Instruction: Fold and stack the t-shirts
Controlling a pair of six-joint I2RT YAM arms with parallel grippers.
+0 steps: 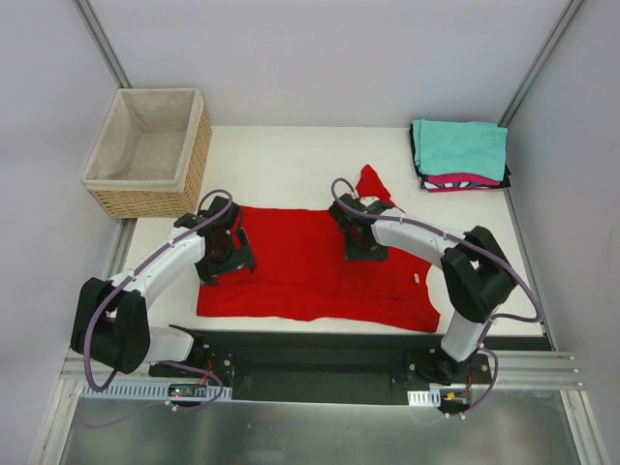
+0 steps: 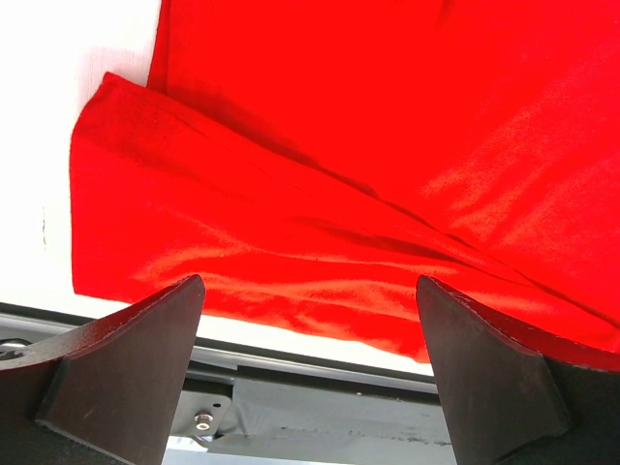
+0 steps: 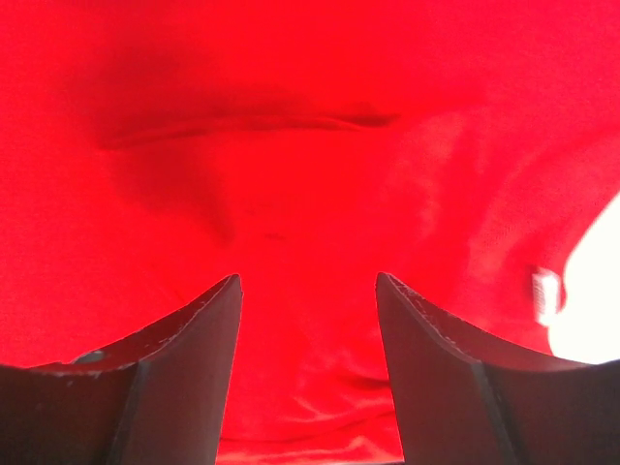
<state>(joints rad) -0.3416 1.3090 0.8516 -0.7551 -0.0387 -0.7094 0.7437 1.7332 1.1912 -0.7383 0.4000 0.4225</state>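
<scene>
one red t-shirt [image 1: 310, 266] on white table [image 1: 281, 165], left claw [image 2: 310, 291] wide open, right claw [image 3: 308, 281] half-open, both empty, grey walls [image 1: 320, 58]

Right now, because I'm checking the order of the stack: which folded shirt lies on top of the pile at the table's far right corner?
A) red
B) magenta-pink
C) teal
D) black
C: in the top view the teal shirt covers the top of the pile, and only the edge of the magenta-pink shirt peeks out beneath it.
</scene>
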